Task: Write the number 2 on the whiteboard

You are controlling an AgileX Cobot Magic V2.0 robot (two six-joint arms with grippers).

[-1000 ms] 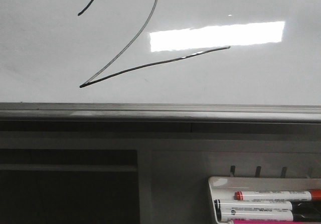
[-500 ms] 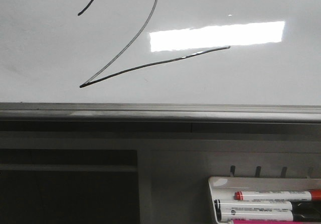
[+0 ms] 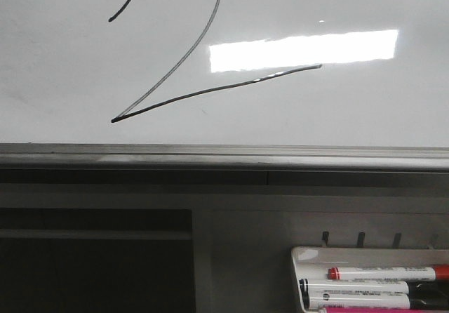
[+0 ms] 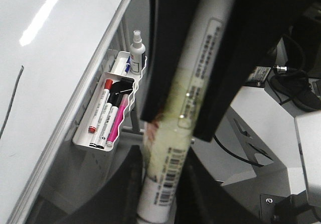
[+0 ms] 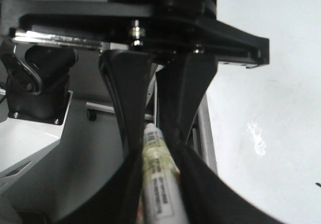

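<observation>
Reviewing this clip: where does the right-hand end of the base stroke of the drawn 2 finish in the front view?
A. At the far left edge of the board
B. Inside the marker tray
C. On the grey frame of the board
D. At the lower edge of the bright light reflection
D: the base stroke of the number 2 rises rightward across the whiteboard and ends at the lower edge of the bright rectangular reflection.

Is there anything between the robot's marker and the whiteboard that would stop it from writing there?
Nothing visible blocks it. The whiteboard face is bare apart from the drawn number 2. The left tool holds a marker beside the board.
</observation>
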